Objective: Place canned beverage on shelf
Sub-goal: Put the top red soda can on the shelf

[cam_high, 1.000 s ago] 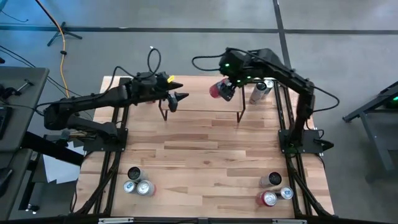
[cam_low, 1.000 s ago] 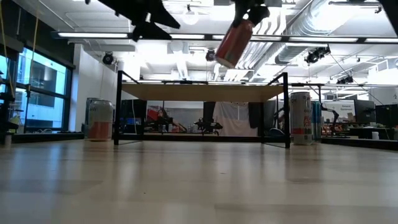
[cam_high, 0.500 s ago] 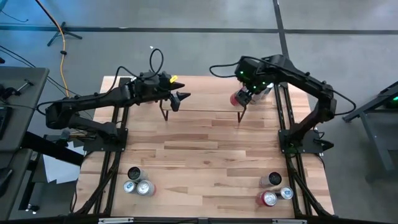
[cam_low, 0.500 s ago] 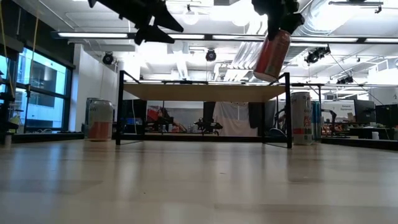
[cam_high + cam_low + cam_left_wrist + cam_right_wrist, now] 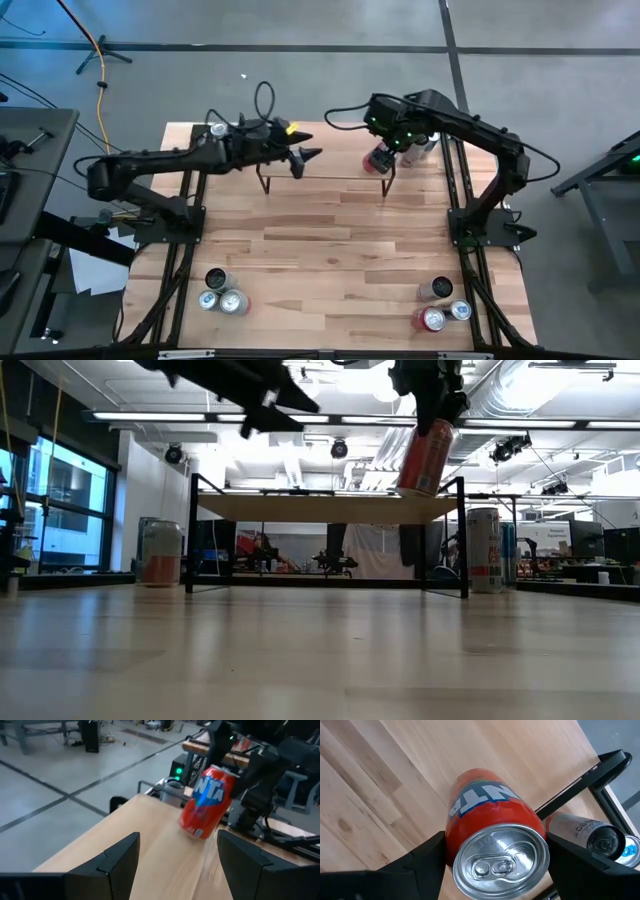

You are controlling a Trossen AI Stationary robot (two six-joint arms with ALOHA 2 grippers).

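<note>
Up near the far edge of the table, the right gripper holds an orange-red can with blue lettering just above the right end of the shelf, its fingers clamped on either side of the can's body. In the low view the can hangs tilted, its bottom end just over the plank top near the shelf's right rear post, and whether it touches the wood cannot be told from there; the left wrist view shows it leaning, its lower rim at or barely above the light plank. The right wrist view looks down on the can's silver lid and pull tab, with the wooden surface beneath it. The left gripper hovers over the left part of the shelf, pointing toward the can, its fingers apart and holding nothing. Beyond the shelf's right end a tall silver can stands on the table, and in the right wrist view it lies close beside the held can, past a black leg of the shelf. A further can stands at the far left of the table in the low view. At the near edge, three cans cluster on the left and three more cans on the right, well apart from both arms.
</note>
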